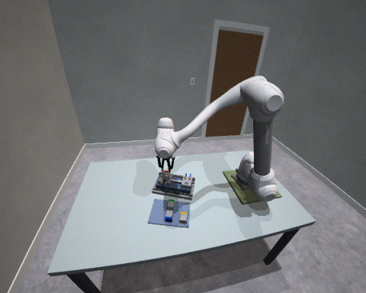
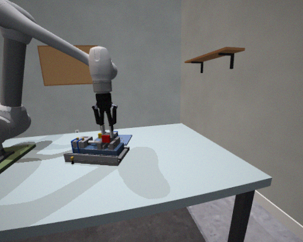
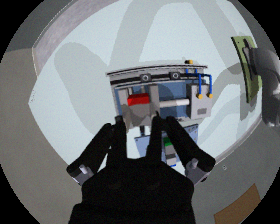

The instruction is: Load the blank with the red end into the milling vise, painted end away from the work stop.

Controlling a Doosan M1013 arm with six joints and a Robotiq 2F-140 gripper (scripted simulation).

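Arm: a white six-joint robot arm (image 1: pixel 216 108) is seen reaching from a green base plate (image 1: pixel 232 177) across a pale blue-grey table top (image 1: pixel 102 229), its wrist pointing straight down over the vise.
Gripper: the black two-finger gripper (image 2: pixel 106 126) is clenched on the grey metal blank with the red-painted end (image 2: pixel 105 138); the fingers are seen pressed against the blank's two long sides in the wrist view.
Blank position: the blank is located in the gap between the vise jaws, with its red end facing away from the infeed plate. Whether it rests on the low bars cannot be told.
Vise: a blue-bodied milling vise with grey jaw blocks (image 2: pixel 97 146) is mounted on a grey raised plate (image 2: pixel 94 159). A block fitted with blue hoses (image 3: pixel 200 92) is noted at one end.
Work stop: it cannot be made out in any view.
Infeed plate: a flat blue rectangular infeed plate (image 1: pixel 155 217) is laid on the table just beside the vise, on the near side in the top view.
Other blanks: a grey blank with a green end (image 1: pixel 171 204), a grey blank with a blue end (image 1: pixel 168 216) and a grey blank with a yellow end (image 1: pixel 183 216) are seen lying on the infeed plate, inside its edges.
Surroundings: a brown door (image 1: pixel 233 82) and a wooden wall shelf (image 2: pixel 214 54) are recorded.
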